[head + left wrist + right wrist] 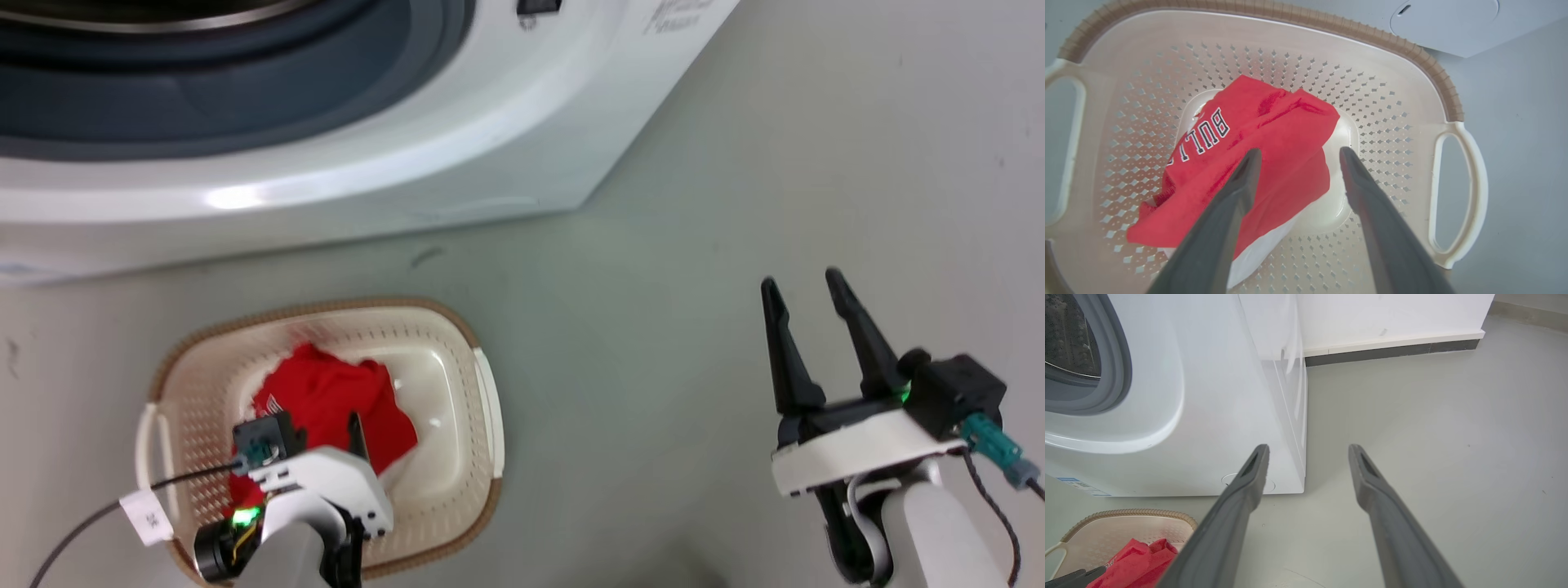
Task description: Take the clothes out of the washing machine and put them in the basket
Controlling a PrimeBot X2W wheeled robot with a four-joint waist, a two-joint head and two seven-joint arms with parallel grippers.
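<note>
Clothes lie in basket — left gripper above, spread wide, empty; right gripper spread, idle — task not done yet.

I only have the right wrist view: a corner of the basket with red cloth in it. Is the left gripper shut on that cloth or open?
Observer: Open. The left wrist view shows the left gripper with its fingers spread over the red garment, nothing pinched between them.
Operator: Is all of it inside the basket?
Observer: Yes, it lies bunched on the floor of the basket; no red cloth crosses the rim.
Operator: Which side is up?
Observer: The side with the lettering, reading "BULL", faces up.
</note>
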